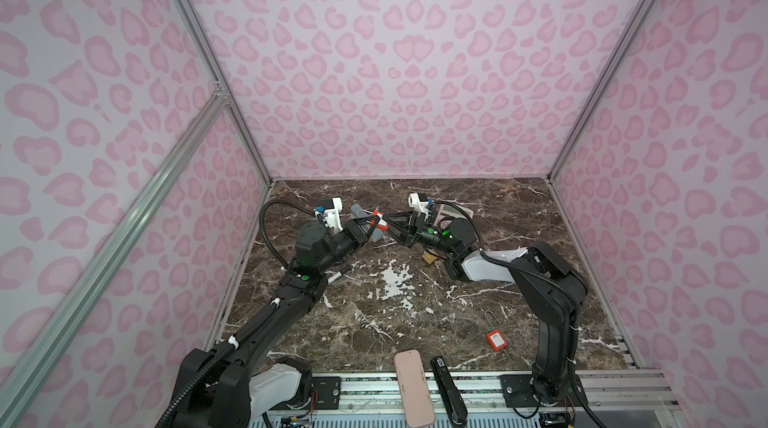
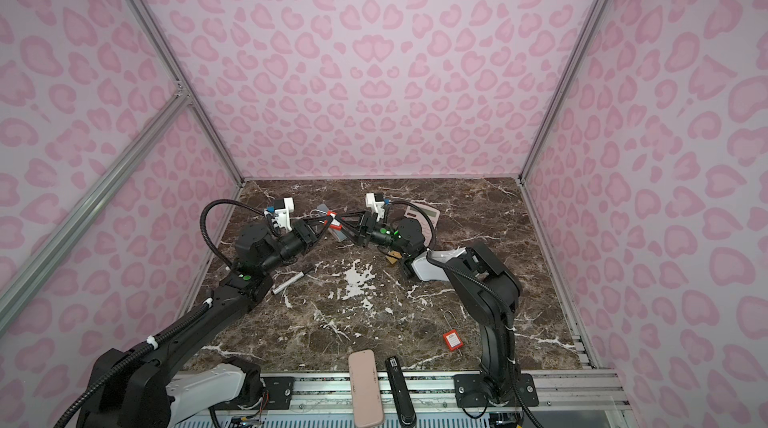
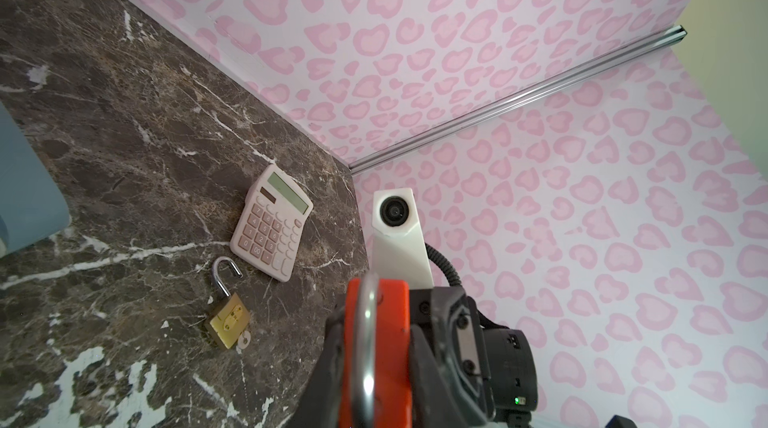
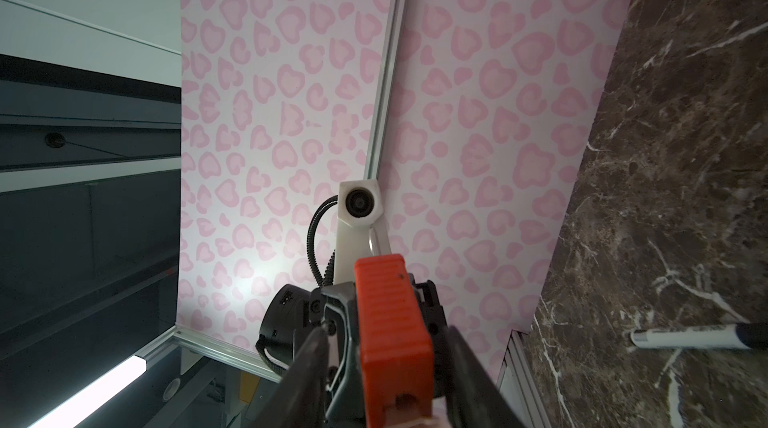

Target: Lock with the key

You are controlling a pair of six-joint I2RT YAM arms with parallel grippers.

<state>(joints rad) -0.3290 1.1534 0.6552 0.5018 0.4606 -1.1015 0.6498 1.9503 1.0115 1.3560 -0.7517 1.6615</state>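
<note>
**Desk:** Where's the lock on your feed?

**Me:** I see the orange padlock [image 1: 377,216] up in the air over the far middle of the counter [image 1: 374,322], between my two arms. My left gripper [image 1: 374,225] has its fingers pressed against both sides of the body and is gripping it.

**Desk:** And your right one?

**Me:** My right gripper [image 4: 384,363] has its fingers spread wider than the body, one on each side, with no grip that I can see. A brass padlock [image 3: 227,320] lies near the middle of the counter, shackle swung open, just beside a pink calculator [image 3: 272,224].
</note>
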